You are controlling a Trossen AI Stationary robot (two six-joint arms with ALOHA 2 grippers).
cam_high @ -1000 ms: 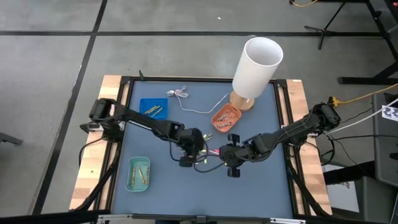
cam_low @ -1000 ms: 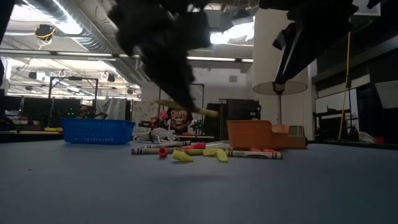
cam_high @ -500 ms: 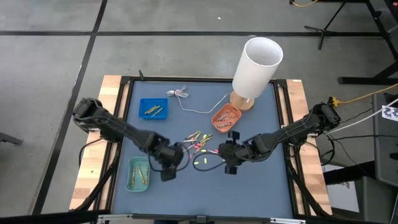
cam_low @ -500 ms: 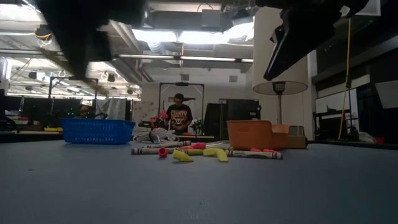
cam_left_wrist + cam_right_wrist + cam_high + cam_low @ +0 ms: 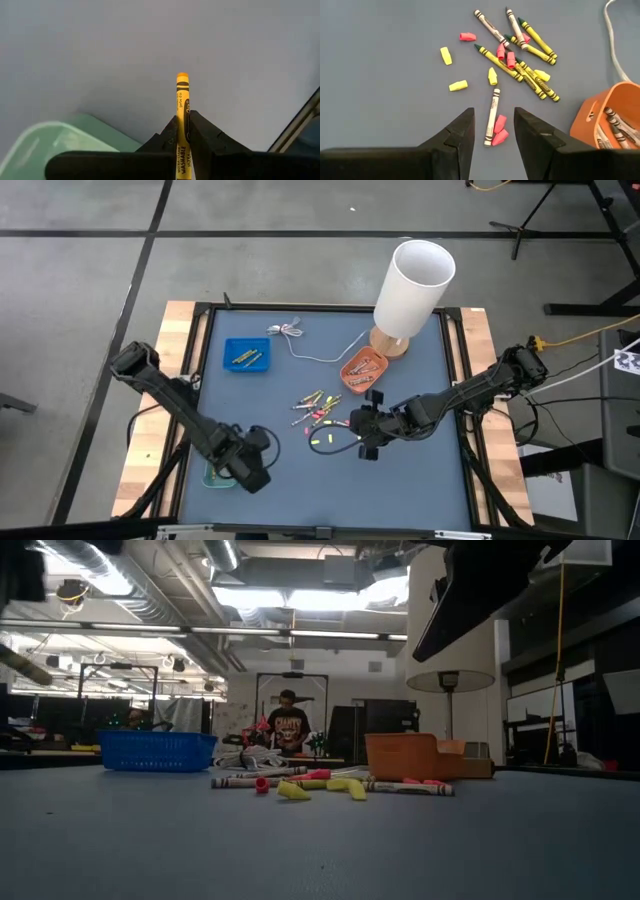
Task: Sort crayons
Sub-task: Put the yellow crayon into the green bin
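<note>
So the left gripper (image 5: 182, 131) is clamped on a yellow crayon (image 5: 182, 115) (label reads "washable"), hovering at the green tray (image 5: 55, 140) down around 7 o'clock on the table (image 5: 400, 480). The right gripper (image 5: 494, 125) sits near the middle with its fingers spread, holding nothing, right over the loose crayons (image 5: 520, 55) and little pink and yellow bits. Orange tray (image 5: 362, 368) is at 1 o'clock by the lamp (image 5: 410, 295), blue tray (image 5: 246, 355) at 10 o'clock.
</note>
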